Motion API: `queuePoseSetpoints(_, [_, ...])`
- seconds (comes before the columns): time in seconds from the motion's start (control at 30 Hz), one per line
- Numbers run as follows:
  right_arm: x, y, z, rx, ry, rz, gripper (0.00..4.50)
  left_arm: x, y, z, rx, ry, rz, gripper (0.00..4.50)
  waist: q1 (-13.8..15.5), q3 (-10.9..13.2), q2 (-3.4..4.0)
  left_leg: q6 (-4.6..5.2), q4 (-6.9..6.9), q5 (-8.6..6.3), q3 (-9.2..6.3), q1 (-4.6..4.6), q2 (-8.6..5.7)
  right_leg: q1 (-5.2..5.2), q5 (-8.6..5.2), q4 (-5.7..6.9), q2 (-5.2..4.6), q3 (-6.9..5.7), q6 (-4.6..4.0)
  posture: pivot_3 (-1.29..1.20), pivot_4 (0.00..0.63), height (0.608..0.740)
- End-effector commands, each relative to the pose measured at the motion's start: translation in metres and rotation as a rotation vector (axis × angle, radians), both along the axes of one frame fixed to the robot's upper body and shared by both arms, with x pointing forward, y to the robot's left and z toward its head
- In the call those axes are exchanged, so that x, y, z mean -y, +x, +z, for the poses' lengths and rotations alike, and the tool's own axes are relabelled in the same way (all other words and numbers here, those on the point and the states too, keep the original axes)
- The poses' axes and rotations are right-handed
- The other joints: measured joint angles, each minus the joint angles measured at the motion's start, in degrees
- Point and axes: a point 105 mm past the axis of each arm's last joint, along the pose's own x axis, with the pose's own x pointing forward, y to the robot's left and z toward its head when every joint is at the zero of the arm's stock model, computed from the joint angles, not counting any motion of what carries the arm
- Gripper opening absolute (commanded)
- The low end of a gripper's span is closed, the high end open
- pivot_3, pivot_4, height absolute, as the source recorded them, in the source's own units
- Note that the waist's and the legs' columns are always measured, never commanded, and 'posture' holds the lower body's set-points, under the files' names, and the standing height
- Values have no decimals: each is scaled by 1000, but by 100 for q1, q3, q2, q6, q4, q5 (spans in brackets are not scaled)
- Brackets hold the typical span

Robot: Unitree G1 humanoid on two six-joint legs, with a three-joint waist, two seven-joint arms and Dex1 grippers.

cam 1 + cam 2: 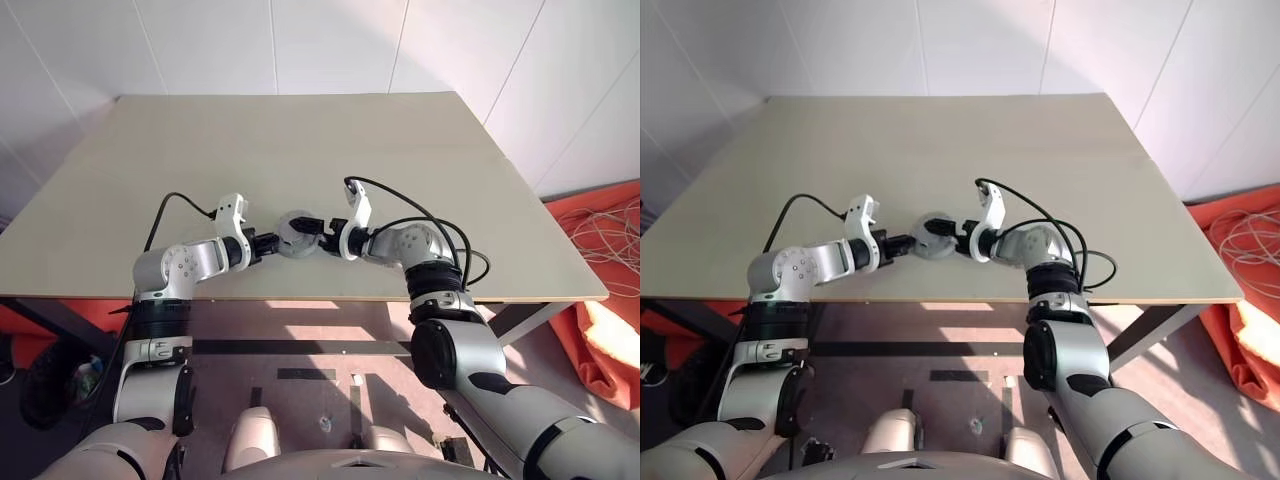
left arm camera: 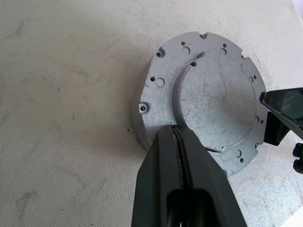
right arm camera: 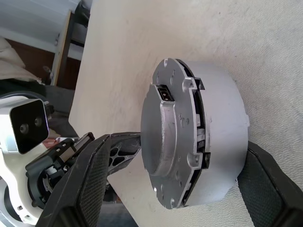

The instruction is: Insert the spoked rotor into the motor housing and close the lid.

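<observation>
Both grippers meet at the motor housing near the table's front edge. It lies flat on the table, its flat silvery face up; its windings are hidden. The left arm reaches in from the left, its fingers pressed together against that face. The right gripper straddles the housing, jaws wide apart.
</observation>
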Motion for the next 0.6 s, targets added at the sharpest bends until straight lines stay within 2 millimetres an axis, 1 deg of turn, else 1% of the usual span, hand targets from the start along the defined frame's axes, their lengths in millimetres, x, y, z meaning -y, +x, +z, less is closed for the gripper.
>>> queuePoseSetpoints(0.03, [-15, 5, 25, 63, 74, 27, 4483, -2, -3, -6, -27, 27, -1, 0, -4, 0, 0, 0, 0, 0, 0, 0, 0, 0, 0, 1, 0, 0, 0, 0, 0, 740])
queuePoseSetpoints(0.13, [-24, 1, 24, 58, 77, 51, 4483, -2, -2, -5, -25, 28, 1, 0, -11, 0, 0, 0, 1, 0, 0, -1, 1, -1, 0, 1, 0, 0, 0, 0, 0, 740])
queuePoseSetpoints(0.47, [-38, -6, 21, 45, 98, 76, 4483, -5, -3, -5, -25, 31, 8, 0, -63, 0, 0, 0, 1, 0, 0, -1, 4, -6, 0, 3, 1, 0, -1, 0, 0, 740])
queuePoseSetpoints(0.57, [-38, -5, 23, 50, 101, 73, 3945, -5, -2, -5, -24, 31, 9, 0, -60, 0, 0, 0, 1, 0, 0, -2, 3, -6, 0, 3, 1, 0, -1, 0, 0, 740])
queuePoseSetpoints(0.6, [-37, -5, 23, 51, 101, 72, 3570, -5, -2, -5, -24, 31, 9, 0, -55, 0, 0, 0, 1, 0, 0, -2, 3, -6, 0, 3, 0, 0, -1, 0, 0, 740])
